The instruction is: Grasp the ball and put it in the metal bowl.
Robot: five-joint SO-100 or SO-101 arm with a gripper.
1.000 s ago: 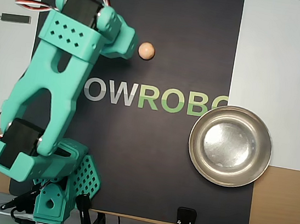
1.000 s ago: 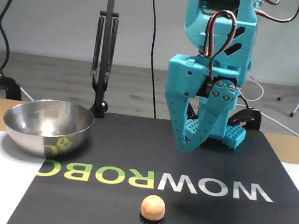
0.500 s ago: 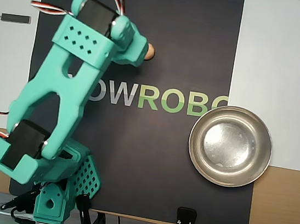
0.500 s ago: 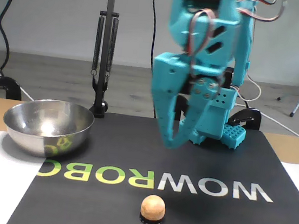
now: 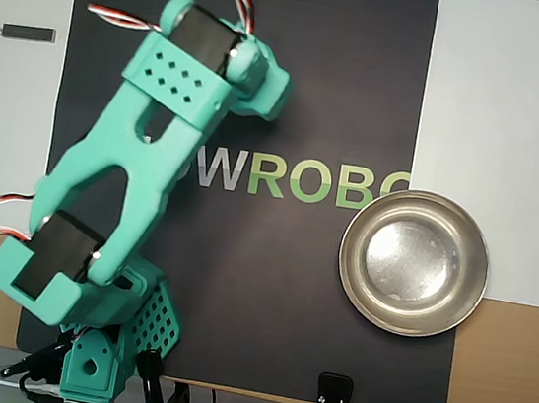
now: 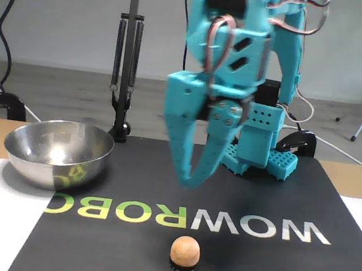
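The ball [image 6: 185, 250] is a small tan sphere resting on a little black ring on the black mat, in front of the logo letters in the fixed view. My teal gripper [image 6: 188, 181] hangs above and just behind it, pointing down, its fingers meeting at the tips with nothing between them. In the overhead view the arm's wrist [image 5: 251, 80] covers the ball, so the ball is hidden there. The metal bowl [image 5: 413, 262] is shiny and empty at the mat's right edge; in the fixed view the bowl [image 6: 39, 158] stands at the left.
A black mat [image 5: 287, 293] with WOWROBO lettering covers the table. The arm's base [image 5: 105, 359] sits at the near left edge in the overhead view. A black clamp [image 5: 333, 399] and a spring-arm stand [image 6: 125, 69] are at the table edge. A small dark bar [image 5: 27, 32] lies off the mat.
The arm has swung toward the ball: rightward in the overhead view until it covers the ball, leftward and lower in the fixed view. Ball and bowl have not moved.
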